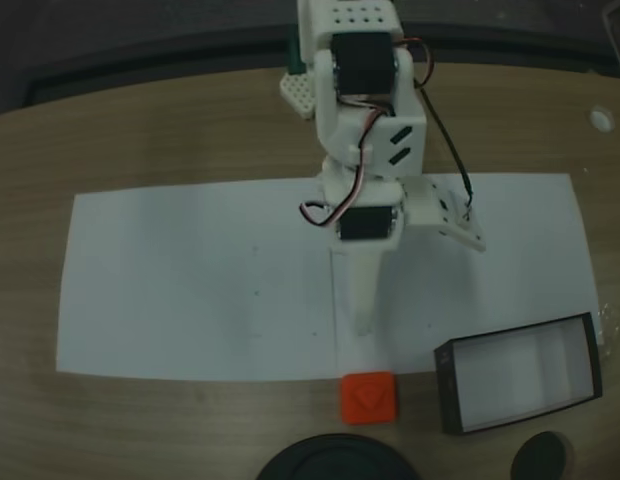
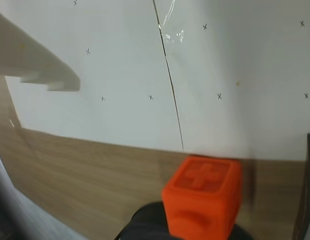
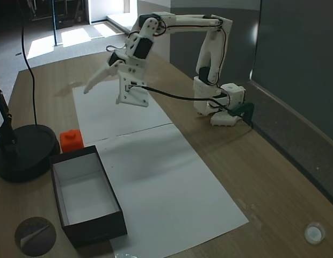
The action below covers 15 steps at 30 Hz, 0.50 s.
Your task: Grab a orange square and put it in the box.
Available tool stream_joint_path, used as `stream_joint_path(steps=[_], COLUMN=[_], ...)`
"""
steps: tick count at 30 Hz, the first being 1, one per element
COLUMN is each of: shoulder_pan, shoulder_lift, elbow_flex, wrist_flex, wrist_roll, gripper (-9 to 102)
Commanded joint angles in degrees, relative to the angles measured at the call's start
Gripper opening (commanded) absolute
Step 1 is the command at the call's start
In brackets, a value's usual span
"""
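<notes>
On the wooden table (image 1: 160, 140) lies a long strip of white paper (image 1: 190, 290), made of two sheets that meet at a thin seam. The orange square (image 1: 369, 397) sits on bare wood just past the paper's near edge in a fixed view, close to that seam. A heart shows on its top face there. In the wrist view the orange square (image 2: 204, 197) shows a plus shape on its side and a raised shape on top. In a fixed view from the side, the orange square (image 3: 71, 140) stands between the round black base (image 3: 24, 150) of a stand and the box (image 3: 87, 197), near both but not touching the box.

The box (image 1: 520, 374) is a flat tray with thin black walls and a white floor. It lies partly on the paper and partly on the wood, near the table's near edge. Nothing is inside it.

The white robot arm (image 3: 180, 32) reaches out over the paper. The gripper (image 3: 105, 75) hangs in the air above the paper, well apart from the orange square. It holds nothing. One long finger points out and down, and the other jaw part stands away from it, so it looks open. In the wrist view a white finger (image 2: 30, 60) pokes in from the left edge.

A small round disc (image 3: 35, 236) lies near the box's corner.
</notes>
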Motion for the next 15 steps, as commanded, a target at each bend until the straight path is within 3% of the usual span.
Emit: stream_joint_path(steps=[1,7,15], shoulder_pan=[0.97,0.18,-1.76], shoulder_lift=[-16.26,-33.93,-47.90], elbow_flex=[-30.15,-63.54,-81.56], wrist_flex=[9.40,23.99,27.33], wrist_roll=[-0.44,-0.53,-0.70], gripper=[36,36,36])
